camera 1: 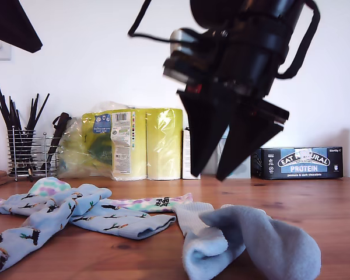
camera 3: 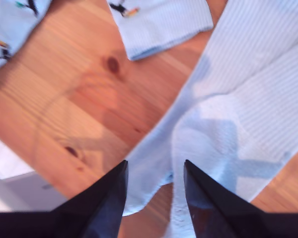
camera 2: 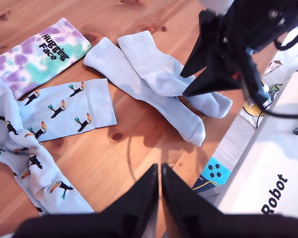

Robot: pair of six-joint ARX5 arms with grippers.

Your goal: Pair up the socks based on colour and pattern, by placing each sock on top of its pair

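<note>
my second gripper [camera 1: 221, 172] hangs jaws apart and empty just above the two plain light-blue socks [camera 2: 159, 82], which lie crossed, one over the other, beside the toucan socks [camera 2: 64, 109]; my first gripper [camera 2: 160, 171] is closed, holding nothing

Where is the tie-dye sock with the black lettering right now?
The tie-dye sock lies flat on the table, cuff beside a toucan-print sock; in the exterior view it sits left of centre, behind the printed socks.

Low tabletop exterior view; both wrist views look down on light-blue socks [camera 2: 154, 79]
</note>
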